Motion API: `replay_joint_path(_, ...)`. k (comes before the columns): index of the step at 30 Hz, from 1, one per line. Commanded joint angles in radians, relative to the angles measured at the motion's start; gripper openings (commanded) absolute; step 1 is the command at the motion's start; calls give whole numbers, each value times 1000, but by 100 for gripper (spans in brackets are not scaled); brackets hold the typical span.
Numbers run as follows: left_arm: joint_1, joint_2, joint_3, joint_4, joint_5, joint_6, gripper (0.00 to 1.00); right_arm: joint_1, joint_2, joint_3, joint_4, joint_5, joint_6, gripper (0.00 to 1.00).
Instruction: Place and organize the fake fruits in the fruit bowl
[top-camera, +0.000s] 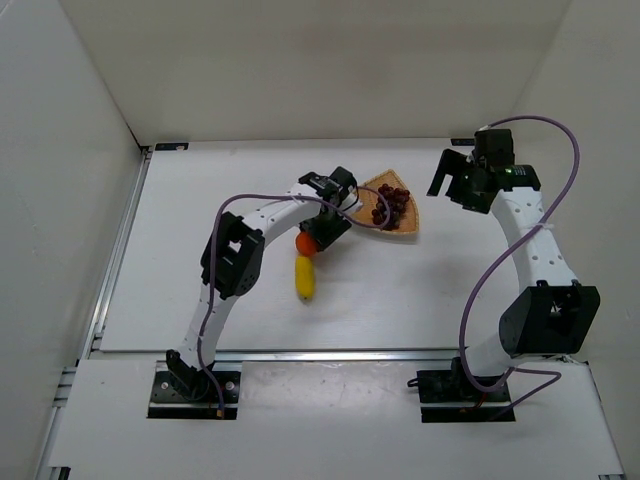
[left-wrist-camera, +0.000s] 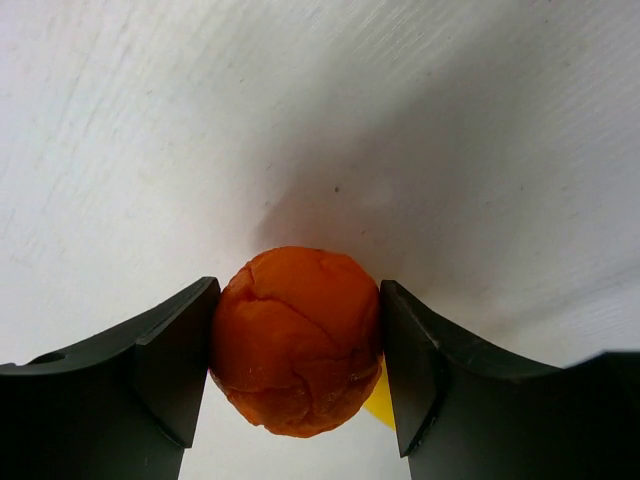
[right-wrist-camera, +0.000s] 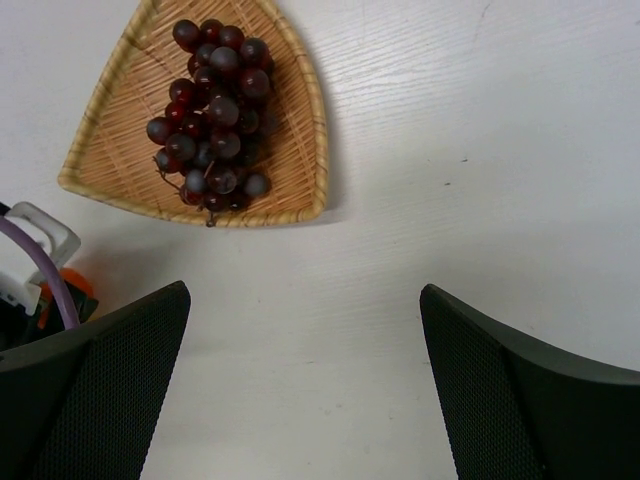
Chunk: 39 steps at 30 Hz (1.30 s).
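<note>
one risk noted: left gripper (left-wrist-camera: 297, 335) is clamped on the round orange (top-camera: 306, 243) near the basket (right-wrist-camera: 100, 105), beside the banana (top-camera: 305, 279), and so slim a pinch could let it roll free; right gripper (right-wrist-camera: 303, 296) gapes empty.

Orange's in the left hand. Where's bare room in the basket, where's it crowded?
Bare weave between the grapes and the basket rim nearest the left hand, widest at that corner. Crowded: the middle, grapes nearly at the far rim. Bare table beyond that rim, under the right hand.
</note>
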<state>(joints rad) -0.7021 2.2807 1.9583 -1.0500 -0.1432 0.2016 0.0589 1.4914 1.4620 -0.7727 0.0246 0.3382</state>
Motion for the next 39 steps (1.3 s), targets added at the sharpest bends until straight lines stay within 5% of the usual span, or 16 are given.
replay_joint_path(1,0,-128,8,-25,-42,-4,15,-5,-28,-3,50,-35,25,100)
replay_joint_path(5,-39,-168,118,31,-208,28,15,-5,-49,-63,88,-46,45,100)
replay_joint_path(7,-53,-187,110,182,-225,45,15,-5,-60,-95,102,-37,45,100)
replay_joint_path(13,-86,-63,296,312,-44,127,18,-16,-60,-118,113,-9,36,100)
replay_joint_path(20,-86,143,505,372,-24,168,30,-74,-60,-118,113,-54,27,100)
replay_joint_path(21,-86,143,479,372,3,186,41,-74,-69,-118,113,-54,27,100)
replay_joint_path(23,-86,128,456,392,14,197,81,-74,-69,-109,102,-54,16,100)
replay_joint_path(25,-86,115,456,392,-10,209,100,-74,-91,-109,102,-63,4,100)
replay_joint_path(32,-86,-81,419,392,-166,211,100,-39,-180,-100,102,-74,-27,100)
replay_joint_path(39,117,-453,58,392,-361,203,100,396,-90,-98,102,-63,-116,100)
